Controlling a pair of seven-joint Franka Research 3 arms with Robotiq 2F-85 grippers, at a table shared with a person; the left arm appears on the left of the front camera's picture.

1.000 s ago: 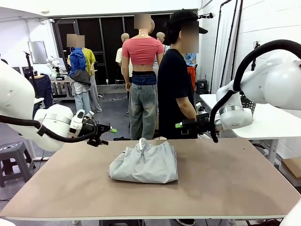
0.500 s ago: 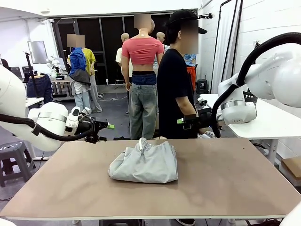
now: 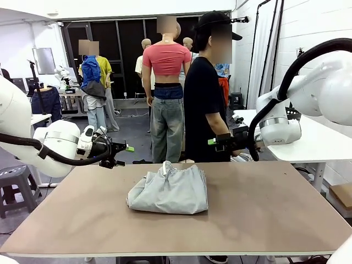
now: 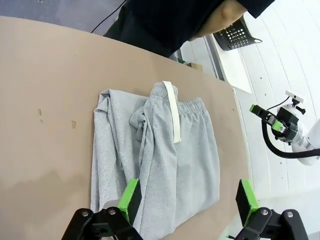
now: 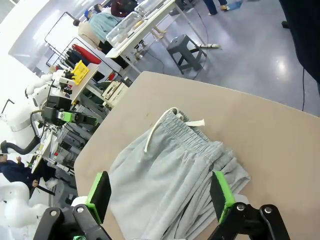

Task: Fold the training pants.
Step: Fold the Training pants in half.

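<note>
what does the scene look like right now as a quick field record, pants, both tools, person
pants: grey sweatpants lying folded in a compact bundle near the middle of the table, waistband toward the far side, white drawstring lying across the top
left tool: left tool open, raised above the table's far left part, apart from the pants
right tool: right tool open, raised near the far edge, holding nothing
person: person in a black shirt standing at the far side
basket: black mesh basket on a white side table
</note>
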